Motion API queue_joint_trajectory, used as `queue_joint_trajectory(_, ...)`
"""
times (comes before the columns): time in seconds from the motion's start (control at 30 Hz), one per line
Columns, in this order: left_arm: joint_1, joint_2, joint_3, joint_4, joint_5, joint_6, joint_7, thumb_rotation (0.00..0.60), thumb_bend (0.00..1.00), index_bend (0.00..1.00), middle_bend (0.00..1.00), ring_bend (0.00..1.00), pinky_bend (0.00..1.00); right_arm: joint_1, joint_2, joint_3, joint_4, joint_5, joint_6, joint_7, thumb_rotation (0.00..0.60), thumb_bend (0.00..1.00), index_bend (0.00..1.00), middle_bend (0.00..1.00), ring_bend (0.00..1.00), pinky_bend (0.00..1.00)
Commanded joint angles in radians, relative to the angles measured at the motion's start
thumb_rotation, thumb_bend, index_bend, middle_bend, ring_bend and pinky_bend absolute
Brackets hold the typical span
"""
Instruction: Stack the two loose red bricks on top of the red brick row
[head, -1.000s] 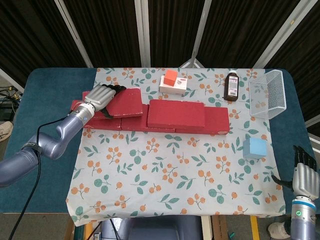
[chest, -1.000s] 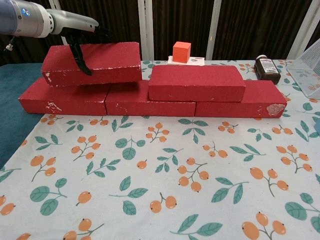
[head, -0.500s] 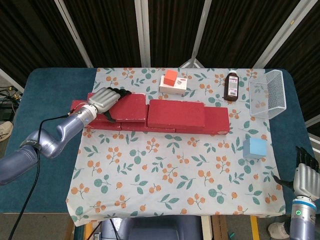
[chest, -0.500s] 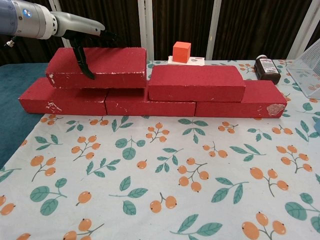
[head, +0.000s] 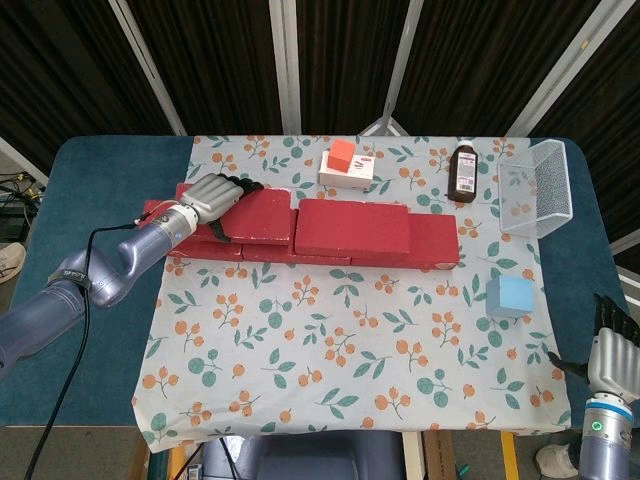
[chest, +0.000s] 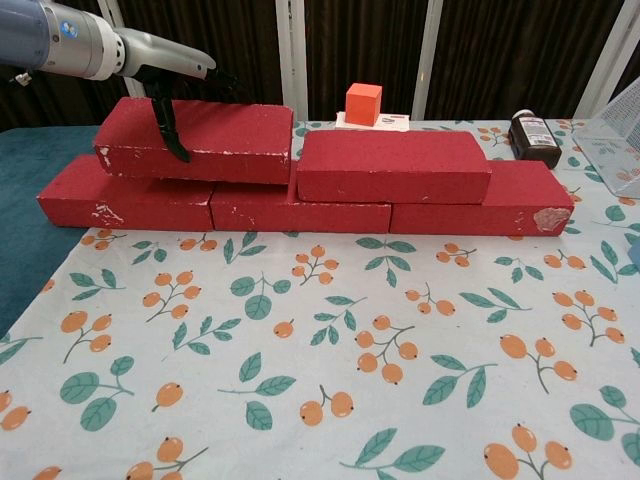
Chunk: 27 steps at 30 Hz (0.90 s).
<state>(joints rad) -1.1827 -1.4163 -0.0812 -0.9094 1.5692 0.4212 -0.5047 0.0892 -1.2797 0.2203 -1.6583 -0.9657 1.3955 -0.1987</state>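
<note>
**Second brick coming down on the row**

The left hand (head: 212, 194) grips the left upper brick (chest: 195, 139), thumb down its front face, fingers over the top. That brick is held slightly tilted just above the bottom row of bricks (chest: 300, 205), just beside the right upper brick (chest: 393, 165) (a thin gap shows between them). The right hand (head: 612, 352) hangs low off the table's (head: 100, 190) near right corner, holding nothing; how wide its fingers sit, I cannot tell.

head view overhead, chest view low, frontal, sharing brick row (head: 310, 245)
</note>
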Motion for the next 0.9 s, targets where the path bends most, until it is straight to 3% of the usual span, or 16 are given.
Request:
queue_joint_trajectory(0.03, -0.007, -0.007, 0.017, 0.013, 0.008, 0.008, -0.024, 0.6, 0.03, 0.39, 0.32, 0.23, 0.3, 0.0, -0.001, 0.001, 0.0, 0.002, 0.001, -0.003, 0.6, 0.12, 0.0, 0.05, 0.02, 0.0)
queue_joint_trajectory(0.9, -0.037, -0.019, 0.103, 0.03, 0.028, 0.022, -0.154, 0.6, 0.03, 0.39, 0.33, 0.23, 0.3, 0.002, -0.01, 0.014, 0.005, 0.028, 0.006, -0.021, 0.6, 0.12, 0.0, 0.05, 0.03, 0.0)
